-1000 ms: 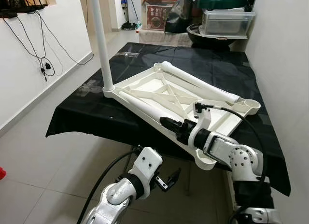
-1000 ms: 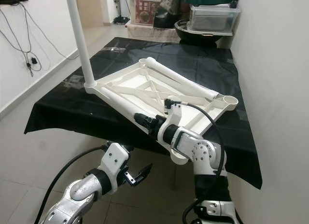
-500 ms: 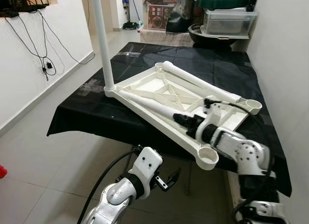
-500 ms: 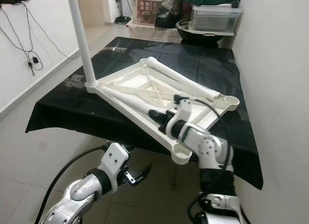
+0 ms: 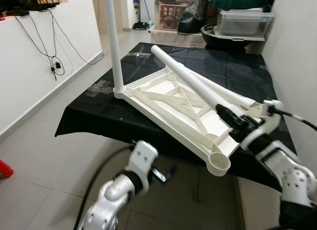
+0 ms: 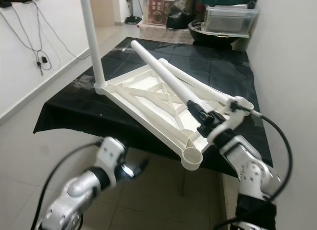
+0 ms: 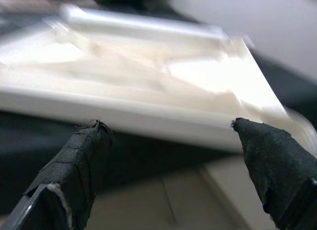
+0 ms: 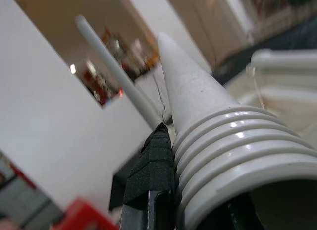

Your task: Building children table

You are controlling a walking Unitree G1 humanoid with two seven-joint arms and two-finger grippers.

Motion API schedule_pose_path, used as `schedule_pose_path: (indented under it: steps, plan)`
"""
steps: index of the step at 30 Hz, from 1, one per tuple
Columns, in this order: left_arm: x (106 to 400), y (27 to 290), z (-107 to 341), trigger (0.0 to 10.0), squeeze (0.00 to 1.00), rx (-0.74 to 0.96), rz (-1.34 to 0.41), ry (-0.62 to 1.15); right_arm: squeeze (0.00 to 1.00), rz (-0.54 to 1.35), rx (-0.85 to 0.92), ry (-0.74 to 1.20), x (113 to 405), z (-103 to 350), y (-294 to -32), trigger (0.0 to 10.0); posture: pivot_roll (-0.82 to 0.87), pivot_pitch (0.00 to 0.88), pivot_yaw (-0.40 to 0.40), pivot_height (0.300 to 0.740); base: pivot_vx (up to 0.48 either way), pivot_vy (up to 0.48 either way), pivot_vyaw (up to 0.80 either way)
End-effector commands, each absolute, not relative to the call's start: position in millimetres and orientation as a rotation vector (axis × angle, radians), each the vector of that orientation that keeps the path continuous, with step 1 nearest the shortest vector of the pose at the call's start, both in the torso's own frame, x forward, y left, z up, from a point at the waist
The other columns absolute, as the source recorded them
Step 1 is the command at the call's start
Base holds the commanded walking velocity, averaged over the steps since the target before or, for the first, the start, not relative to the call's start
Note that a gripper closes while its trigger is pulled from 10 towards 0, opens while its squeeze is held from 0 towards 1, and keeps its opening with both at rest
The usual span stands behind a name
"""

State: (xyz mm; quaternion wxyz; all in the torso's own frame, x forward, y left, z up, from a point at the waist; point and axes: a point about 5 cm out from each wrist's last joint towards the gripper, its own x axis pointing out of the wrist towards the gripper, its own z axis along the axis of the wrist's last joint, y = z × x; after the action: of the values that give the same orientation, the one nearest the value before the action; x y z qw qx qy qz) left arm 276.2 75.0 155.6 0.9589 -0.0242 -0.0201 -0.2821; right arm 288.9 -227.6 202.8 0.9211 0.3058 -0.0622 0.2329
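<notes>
White plastic is what the whole job is made of — the upside-down tabletop (image 5: 171,98) lies on a black cloth (image 5: 94,116) over a bench, with its ribbed underside facing up. One leg (image 5: 113,39) already stands upright in the far left corner socket. A second leg (image 5: 190,84) is gripped near its threaded end by the right gripper (image 5: 233,122), whose fingers are clamped around it; it slants up and away over the tabletop, its far end raised in the air. The right wrist view looks along this leg past the screw ridges at its open end. A third leg (image 6: 198,88) lies flat along the far side of the tabletop, not yet fitted.

The near corner socket (image 5: 218,163) is an empty round cup hanging just past the bench edge, and the socket (image 6: 245,105) on the right also looks unfilled. The left gripper (image 7: 168,136) hangs low in front of the bench with its fingers spread wide and holding nothing, pointing at the tabletop's edge.

So roughly a quarter is done — one leg in. The held leg must be turned upright and screwed into an empty socket, then the rest follow before the table can be flipped.
</notes>
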Motion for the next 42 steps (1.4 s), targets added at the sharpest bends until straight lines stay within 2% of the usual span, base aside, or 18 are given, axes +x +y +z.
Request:
schedule_pose_path:
  steps: [1,3,8,9,10,12,13,16,22,36,42]
  plan:
    - [287.6,83.1,161.4,10.0,1.0,-0.125,-0.522,-0.043,0.0,0.485,0.63,-0.234,281.3,215.2,-231.4,0.0,0.12,0.0,-0.041,0.74,0.0,0.0,0.0]
    - [306.2,91.0,176.0,10.0,1.0,-0.235,-0.456,-0.061,0.0,0.468,0.632,-0.296,273.1,218.7,-236.6,0.0,0.12,0.0,-0.036,0.74,0.0,0.0,0.0]
    - [312.5,92.5,183.7,10.0,1.0,-0.293,-0.452,-0.072,0.0,0.48,0.623,-0.316,268.1,220.0,-237.0,0.0,0.11,0.0,-0.027,0.74,0.0,0.0,0.0]
    - [316.8,91.5,193.4,10.0,0.0,-0.391,-0.484,-0.083,0.0,0.523,0.591,-0.325,259.9,219.0,-234.1,0.0,0.11,0.0,-0.027,0.74,0.0,0.0,0.0]
    - [319.2,91.2,201.2,10.0,0.0,-0.474,-0.514,-0.095,0.0,0.576,0.562,-0.311,252.5,215.9,-229.9,0.0,0.09,0.0,-0.017,0.74,0.0,0.0,0.0]
    - [319.2,91.2,201.2,10.0,0.0,-0.474,-0.514,-0.095,0.0,0.576,0.562,-0.311,252.5,215.9,-229.9,0.0,0.09,0.0,-0.017,0.74,0.0,0.0,0.0]
    - [319.7,91.0,208.0,10.0,0.0,-0.546,-0.554,-0.107,0.0,0.636,0.529,-0.287,244.7,210.8,-224.9,0.0,0.09,0.0,-0.017,0.74,0.0,0.0,0.0]
    - [317.5,91.0,213.6,10.0,0.0,-0.623,-0.606,-0.118,0.0,0.689,0.477,-0.241,237.9,202.4,-219.4,0.0,0.09,0.0,-0.018,0.74,0.0,0.0,0.0]
    - [312.4,92.5,219.2,10.0,0.0,-0.676,-0.693,-0.132,0.0,0.843,0.341,-0.139,225.0,189.5,-204.5,0.0,0.1,0.0,-0.026,0.74,0.0,0.0,0.0]
    - [318.6,101.5,215.4,10.0,0.0,-0.735,-0.646,-0.1,0.0,0.968,0.338,-0.078,211.2,183.6,-197.0,0.0,0.1,0.0,-0.029,0.74,0.0,0.0,0.0]
    - [319.1,104.6,215.9,10.0,0.0,-0.842,-0.655,-0.092,0.0,1.055,0.378,-0.068,204.9,182.8,-192.1,0.0,0.1,0.0,-0.029,0.74,0.0,0.0,0.0]
